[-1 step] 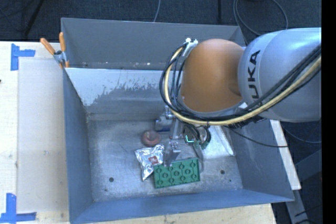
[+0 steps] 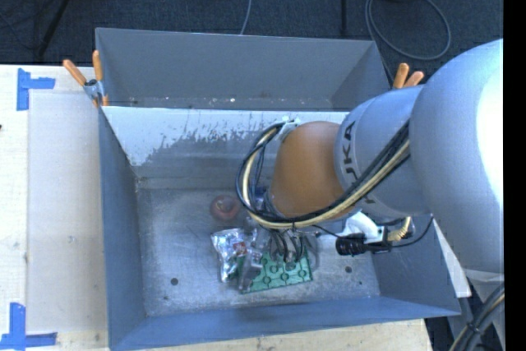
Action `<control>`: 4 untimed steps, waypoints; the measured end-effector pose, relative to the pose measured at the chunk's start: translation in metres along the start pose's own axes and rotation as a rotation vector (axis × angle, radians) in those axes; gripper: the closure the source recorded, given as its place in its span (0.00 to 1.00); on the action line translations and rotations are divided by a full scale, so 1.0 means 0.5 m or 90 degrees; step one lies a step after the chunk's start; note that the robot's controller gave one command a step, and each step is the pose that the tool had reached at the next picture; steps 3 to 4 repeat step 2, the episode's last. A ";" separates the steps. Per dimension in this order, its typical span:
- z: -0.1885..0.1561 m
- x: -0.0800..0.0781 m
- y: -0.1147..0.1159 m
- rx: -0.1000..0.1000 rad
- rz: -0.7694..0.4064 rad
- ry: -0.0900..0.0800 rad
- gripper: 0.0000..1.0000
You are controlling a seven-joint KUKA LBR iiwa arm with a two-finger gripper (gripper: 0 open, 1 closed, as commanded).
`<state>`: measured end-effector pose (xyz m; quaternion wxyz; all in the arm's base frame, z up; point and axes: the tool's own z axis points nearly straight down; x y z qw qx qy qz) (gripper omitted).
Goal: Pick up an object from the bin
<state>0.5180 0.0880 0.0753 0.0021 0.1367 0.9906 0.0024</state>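
Observation:
My gripper (image 2: 288,249) hangs low in the front middle of the bin, under the arm's orange cover. It is right over a flat green card (image 2: 286,275) with pale spots that lies on the bin floor. A crumpled silvery wrapper (image 2: 230,252) lies against the card's left side, just left of the gripper. A small round brownish thing (image 2: 223,207) rests on the floor a little further back and to the left. The gripper hides part of the card's upper edge.
The arm and its cables reach in from the right and cover the bin's right half. Bare bin floor lies to the left of the wrapper and along the front wall.

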 end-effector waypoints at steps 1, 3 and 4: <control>-0.005 -0.003 0.002 -0.002 0.000 -0.003 1.00; -0.346 -0.010 -0.017 0.002 -0.261 -0.001 1.00; -0.346 -0.010 -0.017 0.002 -0.261 -0.001 1.00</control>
